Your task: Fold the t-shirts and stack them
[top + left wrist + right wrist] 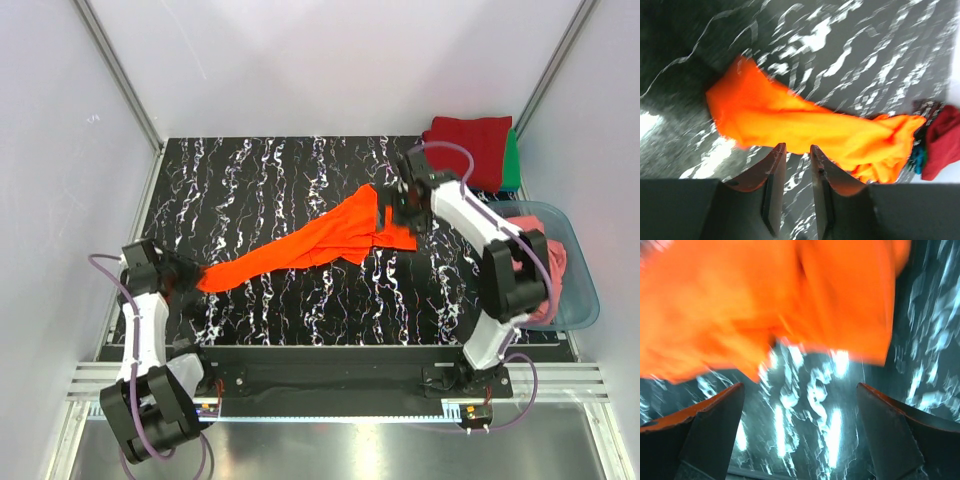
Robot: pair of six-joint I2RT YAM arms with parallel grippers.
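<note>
The bright orange t-shirt (310, 245) lies stretched in a long bunched strip across the black marbled table, from lower left to upper right. My left gripper (188, 277) is at its left end, jaws a narrow gap apart with only table between them; the cloth (805, 125) lies just past the tips (797, 147). My right gripper (393, 212) hovers at the shirt's right end, jaws wide open and empty (800, 385), with the orange cloth (765, 300) just beyond them. A dark red folded shirt (468, 145) lies on a green one (513, 160) at the back right. A salmon-pink shirt (552, 262) lies in the tub.
The translucent blue-grey plastic tub (588, 295) stands at the table's right edge beside the right arm. White walls with metal posts close in the table on the left, back and right. The dark red stack also shows in the left wrist view (942, 140).
</note>
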